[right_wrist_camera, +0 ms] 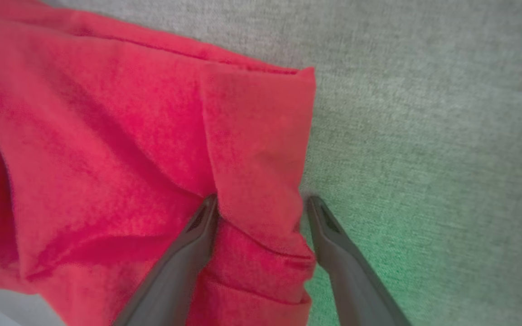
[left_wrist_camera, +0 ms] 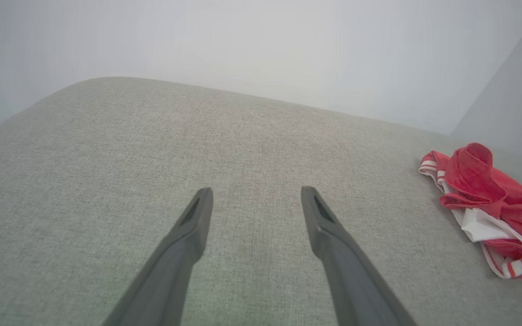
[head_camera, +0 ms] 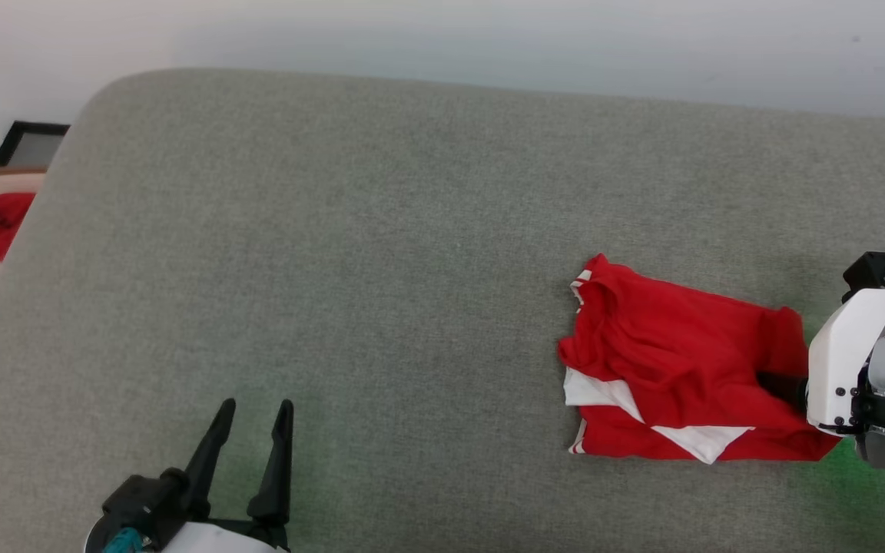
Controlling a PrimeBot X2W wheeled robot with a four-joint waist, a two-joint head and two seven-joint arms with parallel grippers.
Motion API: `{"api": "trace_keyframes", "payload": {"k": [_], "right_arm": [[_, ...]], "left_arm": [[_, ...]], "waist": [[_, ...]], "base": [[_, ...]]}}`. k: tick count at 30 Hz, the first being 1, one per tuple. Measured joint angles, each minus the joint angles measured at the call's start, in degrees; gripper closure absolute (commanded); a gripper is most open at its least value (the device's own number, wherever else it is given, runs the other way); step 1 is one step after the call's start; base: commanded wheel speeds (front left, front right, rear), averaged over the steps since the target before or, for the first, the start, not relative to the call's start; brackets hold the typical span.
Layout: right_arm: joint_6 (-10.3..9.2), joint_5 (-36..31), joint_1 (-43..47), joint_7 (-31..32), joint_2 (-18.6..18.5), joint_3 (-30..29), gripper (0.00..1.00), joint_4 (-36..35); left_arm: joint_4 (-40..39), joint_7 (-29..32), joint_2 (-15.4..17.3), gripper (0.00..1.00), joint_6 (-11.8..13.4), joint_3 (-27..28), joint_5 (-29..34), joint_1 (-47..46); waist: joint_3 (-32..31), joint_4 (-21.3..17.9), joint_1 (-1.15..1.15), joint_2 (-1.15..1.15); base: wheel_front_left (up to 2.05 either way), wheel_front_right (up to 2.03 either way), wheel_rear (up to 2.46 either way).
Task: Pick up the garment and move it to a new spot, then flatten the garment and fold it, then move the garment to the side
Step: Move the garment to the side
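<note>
Between parted fingers of the right gripper (right_wrist_camera: 262, 200) lay a fold of the garment (right_wrist_camera: 107, 136). The left gripper (head_camera: 256, 405), also parted, sat well apart.

light: bright, diffuse | shadows: faint | green tint lower right | wrist views edge-warped

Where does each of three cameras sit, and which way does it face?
Head view: on the head, facing down at the grey fabric-covered table top and red jersey with white sleeves; left claw lower left, white right forearm right.
Left wrist view: on that wrist, along its open claw across bare table top.
Right wrist view: on that wrist, open right claw straddling a jersey fold.
All share the jersey.
</note>
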Motion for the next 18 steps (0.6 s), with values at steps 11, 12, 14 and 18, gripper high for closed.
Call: {"api": "trace_keyframes", "payload": {"k": [11,12,14,18], "right_arm": [[0.01,1.7,0.6,-9.9,0.6,-0.3,1.00,0.4],[0.01,2.5,0.9,-10.9,0.5,-0.3,1.00,-0.2],[0.01,3.9,1.3,-12.7,-0.1,-0.8,1.00,-1.3],[0.01,5.7,2.2,-15.2,-2.6,-2.0,1.00,-4.0]], "left_arm": [[0.1,0.0,0.1,0.00,0.0,0.3,0.0,-1.2],[0.0,0.0,0.1,0.00,0.0,0.3,0.0,-1.2],[-0.4,0.0,0.1,0.00,0.0,0.1,0.0,-1.3],[-1.1,0.0,0.2,0.00,0.0,-0.8,0.2,-2.2]], "waist": [[0.5,-0.9,0.00,0.00],[0.5,-1.2,0.00,0.00],[0.4,-2.0,0.00,0.00],[0.6,-3.9,0.00,0.00]], "base": [[0.00,0.00,0.00],[0.00,0.00,0.00],[0.00,0.00,0.00],[0.00,0.00,0.00]]}}
